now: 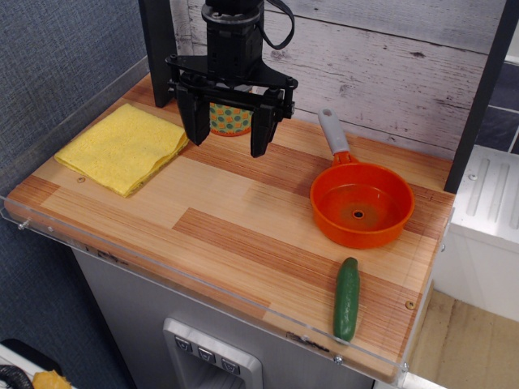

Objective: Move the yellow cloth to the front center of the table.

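Note:
The yellow cloth [123, 148] lies folded flat at the left end of the table [235, 231], towards the back left. My gripper [229, 139] hangs above the back middle of the table, just right of the cloth and apart from it. Its two black fingers [193, 121] point down, spread wide, with nothing between them.
An orange pan [362, 204] with a grey handle [332, 132] sits at the right. A green cucumber [347, 299] lies near the front right edge. A patterned orange and teal object [229, 119] stands behind the gripper. A clear rim [211, 293] runs along the table's front edge.

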Robot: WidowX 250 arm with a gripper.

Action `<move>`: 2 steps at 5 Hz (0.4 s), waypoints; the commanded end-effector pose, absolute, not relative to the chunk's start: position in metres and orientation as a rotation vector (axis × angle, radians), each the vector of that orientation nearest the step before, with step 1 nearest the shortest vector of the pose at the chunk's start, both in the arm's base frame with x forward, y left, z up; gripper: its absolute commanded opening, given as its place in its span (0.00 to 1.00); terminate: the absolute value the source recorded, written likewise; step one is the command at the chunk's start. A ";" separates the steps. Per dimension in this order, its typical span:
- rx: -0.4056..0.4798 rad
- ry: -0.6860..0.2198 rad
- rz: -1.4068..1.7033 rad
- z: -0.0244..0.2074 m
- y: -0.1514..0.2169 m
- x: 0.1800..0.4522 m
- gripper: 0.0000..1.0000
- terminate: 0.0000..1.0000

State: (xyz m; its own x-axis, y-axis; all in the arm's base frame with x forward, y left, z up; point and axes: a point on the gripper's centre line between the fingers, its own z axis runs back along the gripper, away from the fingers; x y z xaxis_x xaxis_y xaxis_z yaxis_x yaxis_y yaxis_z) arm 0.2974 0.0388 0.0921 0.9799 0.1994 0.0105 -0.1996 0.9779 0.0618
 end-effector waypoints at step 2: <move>0.122 0.045 0.201 0.079 0.068 0.300 1.00 0.00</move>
State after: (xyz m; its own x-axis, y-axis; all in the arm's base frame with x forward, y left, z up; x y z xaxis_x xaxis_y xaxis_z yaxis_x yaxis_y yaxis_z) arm 0.2946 0.0703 0.0651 0.9778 0.1922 -0.0831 -0.1806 0.9750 0.1298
